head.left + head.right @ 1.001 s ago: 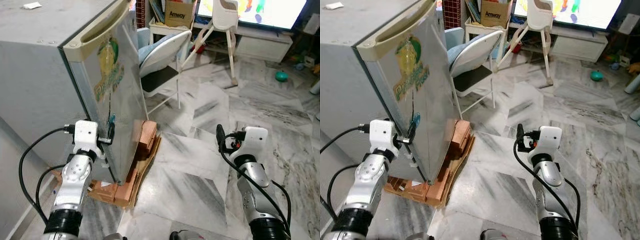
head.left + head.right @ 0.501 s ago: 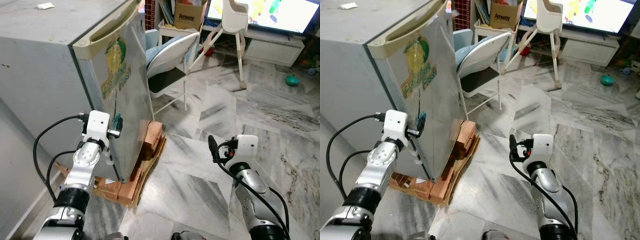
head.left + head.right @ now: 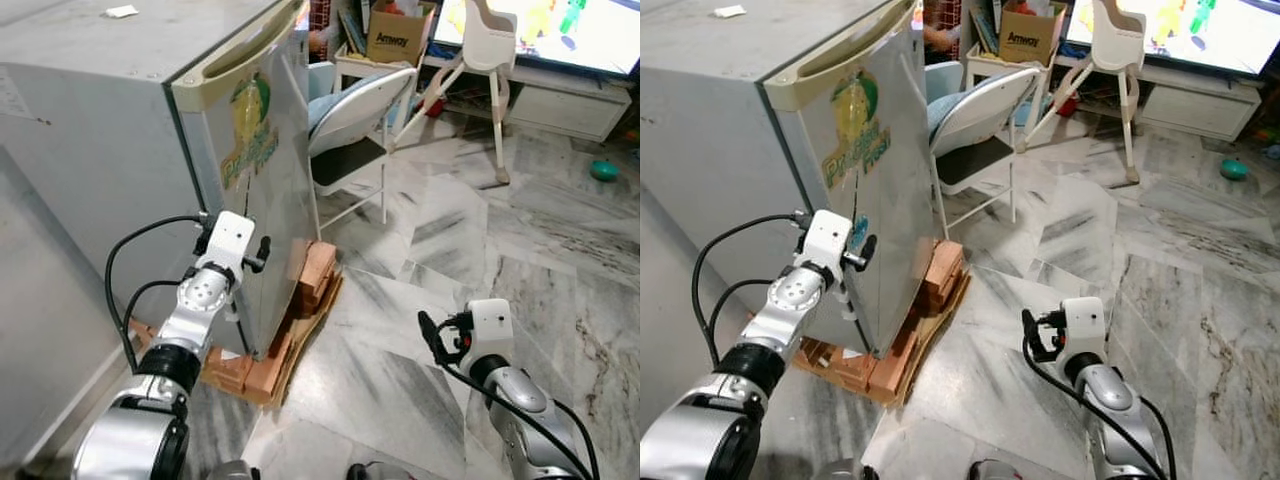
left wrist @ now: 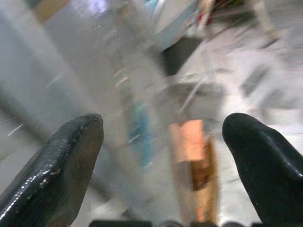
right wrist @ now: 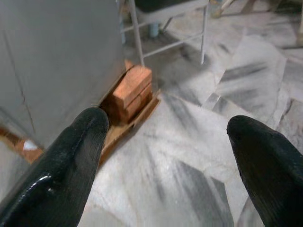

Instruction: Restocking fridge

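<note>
The small grey fridge (image 3: pixel 120 130) stands on red bricks (image 3: pixel 316 282) and cardboard, its door (image 3: pixel 270 160) shut, with a yellow-green sticker on the front. My left gripper (image 3: pixel 262 250) is open at the door's near side edge, about halfway down. In the left wrist view its fingertips (image 4: pixel 71 146) stand wide apart, facing the blurred door edge. My right gripper (image 3: pixel 430 338) hangs open low over the marble floor, well right of the fridge. The right wrist view shows its fingertips (image 5: pixel 78 146) spread, looking at the bricks (image 5: pixel 133 87).
A white folding chair (image 3: pixel 362 112) stands just behind the fridge door. Further back are a white high chair (image 3: pixel 492 35), a cardboard box (image 3: pixel 393 30) on a shelf, a lit screen (image 3: pixel 570 25) and a green ball (image 3: pixel 604 170). Open marble floor (image 3: pixel 470 230) lies to the right.
The whole view has shifted as the camera turned left. My left gripper stays at the door's edge. My right gripper sits lower in the view.
</note>
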### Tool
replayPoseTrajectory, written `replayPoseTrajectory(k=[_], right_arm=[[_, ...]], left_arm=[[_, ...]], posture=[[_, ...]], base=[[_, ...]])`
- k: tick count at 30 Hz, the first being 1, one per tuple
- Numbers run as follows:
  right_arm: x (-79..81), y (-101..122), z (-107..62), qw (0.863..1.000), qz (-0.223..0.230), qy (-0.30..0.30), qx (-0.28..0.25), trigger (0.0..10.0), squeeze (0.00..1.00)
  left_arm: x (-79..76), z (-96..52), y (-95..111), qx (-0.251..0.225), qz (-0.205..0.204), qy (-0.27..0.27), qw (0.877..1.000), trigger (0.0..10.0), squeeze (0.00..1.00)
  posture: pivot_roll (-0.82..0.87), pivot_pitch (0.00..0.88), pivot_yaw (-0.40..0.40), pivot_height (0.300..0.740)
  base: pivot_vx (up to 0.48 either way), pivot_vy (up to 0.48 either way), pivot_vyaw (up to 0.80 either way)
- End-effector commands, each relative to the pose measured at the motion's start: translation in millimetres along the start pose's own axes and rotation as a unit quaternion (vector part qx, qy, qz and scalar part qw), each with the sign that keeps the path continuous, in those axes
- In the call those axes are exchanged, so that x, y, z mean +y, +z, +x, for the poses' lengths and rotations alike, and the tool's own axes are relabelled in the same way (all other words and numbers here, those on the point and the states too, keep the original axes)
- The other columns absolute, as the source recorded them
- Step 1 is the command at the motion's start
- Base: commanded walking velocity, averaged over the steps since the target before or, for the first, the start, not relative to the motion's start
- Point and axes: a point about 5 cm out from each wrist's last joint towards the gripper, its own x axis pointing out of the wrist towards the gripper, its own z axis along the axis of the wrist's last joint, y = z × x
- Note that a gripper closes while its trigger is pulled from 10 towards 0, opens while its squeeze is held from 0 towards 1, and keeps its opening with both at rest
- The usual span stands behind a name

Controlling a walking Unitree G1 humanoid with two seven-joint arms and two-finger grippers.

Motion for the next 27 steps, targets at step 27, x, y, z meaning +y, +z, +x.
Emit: replayPoseTrajectory(k=[27], right_arm=[[13.6, 15, 8.6, 0.998, 0.017, 0.011, -0.055, 10.0, 0.0]], left_arm=[[-13.8, -21.4, -5, -0.047, 0.001, -0.086, 0.995, 10.0, 0.0]], posture=[[0.03, 0.0, -0.026, 0.74]], base=[[0.0, 0.0, 0.0]])
